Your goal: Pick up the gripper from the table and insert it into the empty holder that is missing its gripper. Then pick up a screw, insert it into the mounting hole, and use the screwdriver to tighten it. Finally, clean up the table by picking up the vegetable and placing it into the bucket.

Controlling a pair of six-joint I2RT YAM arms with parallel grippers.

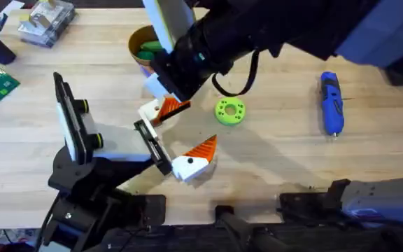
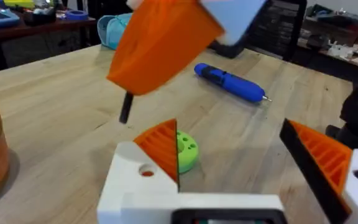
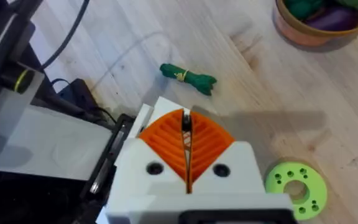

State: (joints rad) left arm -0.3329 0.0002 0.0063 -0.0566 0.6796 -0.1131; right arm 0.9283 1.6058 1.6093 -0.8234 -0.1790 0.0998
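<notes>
- Now the right gripper [image 3: 186, 155] is seen pressed together on a thin dark rod [image 2: 125, 114], over the white-and-orange block [image 1: 161, 110] at the black bar's [image 1: 152, 147] far end.
- The lime-green ring lies between these and the screwdriver [image 1: 331, 103], well apart near the right edge.

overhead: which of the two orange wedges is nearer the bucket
The orange wedge at the black bar's far end, beside the dark arm; the other wedge sits at the bar's near end.

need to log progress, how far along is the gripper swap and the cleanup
Looks done: a white plastic block with an orange ribbed finger and its upper twin both sit at the short black holder bar.
In hand: the right gripper, pads together, hovers over the twin; a thin dark screw is held between the pads.
Left: the blue pen-shaped screwdriver lies untouched; the green vegetable bundle is outside the yellow-orange bucket.
</notes>
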